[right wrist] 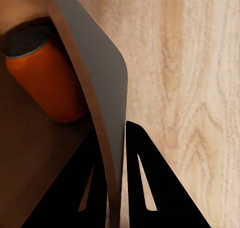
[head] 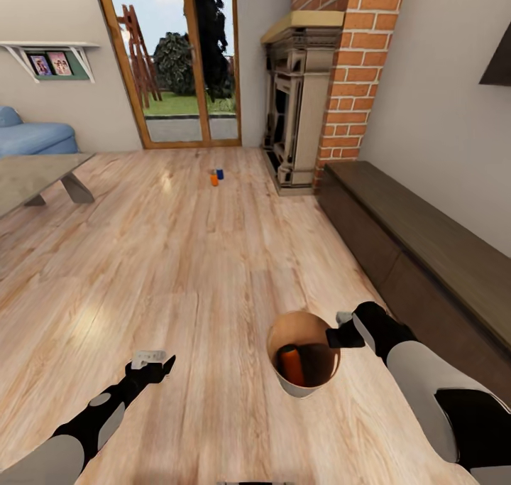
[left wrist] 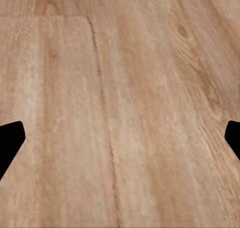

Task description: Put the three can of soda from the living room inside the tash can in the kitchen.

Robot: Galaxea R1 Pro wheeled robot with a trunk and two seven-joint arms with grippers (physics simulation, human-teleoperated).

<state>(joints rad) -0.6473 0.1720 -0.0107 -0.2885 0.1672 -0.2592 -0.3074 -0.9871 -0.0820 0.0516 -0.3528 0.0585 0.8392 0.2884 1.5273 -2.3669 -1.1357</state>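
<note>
The tash can [head: 306, 391], a small pale bucket with a coppery inside, hangs low over the wood floor at the front right. One orange can of soda [head: 292, 366] lies inside it. My right gripper [head: 339, 336] is shut on the bucket's rim. In the right wrist view the fingers [right wrist: 142, 183] pinch the grey wall [right wrist: 95, 87], with the orange can [right wrist: 45, 77] behind it. Two more cans, one orange [head: 213, 180] and one blue [head: 220, 174], stand far off on the floor near the glass doors. My left gripper [head: 150, 363] is open and holds nothing; it hangs over bare planks [left wrist: 120, 143].
A long dark low cabinet [head: 419, 236] runs along the right wall up to the brick fireplace [head: 305, 101]. A low table [head: 35, 176] and a blue sofa [head: 32, 137] stand at the left. Glass doors [head: 184, 59] close the far end.
</note>
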